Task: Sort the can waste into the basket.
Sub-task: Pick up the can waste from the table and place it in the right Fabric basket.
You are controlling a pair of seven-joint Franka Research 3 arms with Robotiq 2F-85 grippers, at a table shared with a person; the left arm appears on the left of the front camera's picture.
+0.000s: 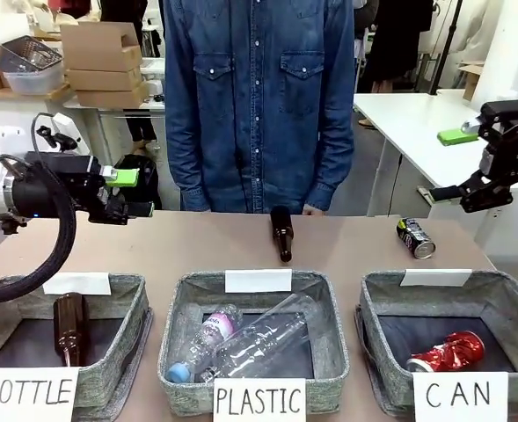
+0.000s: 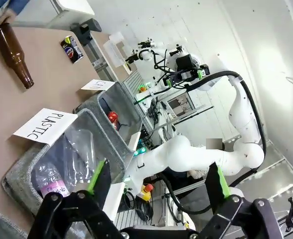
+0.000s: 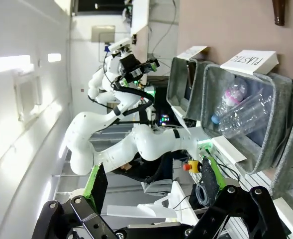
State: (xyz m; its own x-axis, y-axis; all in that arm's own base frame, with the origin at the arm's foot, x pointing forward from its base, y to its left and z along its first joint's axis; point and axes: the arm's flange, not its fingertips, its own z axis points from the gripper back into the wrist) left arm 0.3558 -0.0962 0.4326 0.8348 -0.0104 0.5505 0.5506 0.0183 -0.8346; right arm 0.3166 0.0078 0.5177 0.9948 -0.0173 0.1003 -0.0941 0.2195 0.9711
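Note:
A crushed red can (image 1: 448, 352) lies inside the grey CAN basket (image 1: 505, 294) at the front right. The left wrist view catches the same red can (image 2: 112, 117) in that basket (image 2: 104, 99). A black and silver can (image 1: 415, 237) lies on the table behind the basket, and appears as a dark can (image 2: 71, 49) in the left wrist view. My right gripper (image 1: 452, 164) hangs open and empty in the air above and right of this can. My left gripper (image 1: 128, 193) is open and empty above the table's left side. Both wrist views show the own gripper (image 2: 157, 179) (image 3: 152, 181) with its jaws spread wide.
A brown bottle (image 1: 281, 233) lies on the table's middle, in front of a person in a denim shirt (image 1: 259, 97). The BOTTLE basket (image 1: 131, 294) holds a brown bottle (image 1: 69, 327). The PLASTIC basket (image 1: 329, 308) holds clear bottles (image 1: 259, 338).

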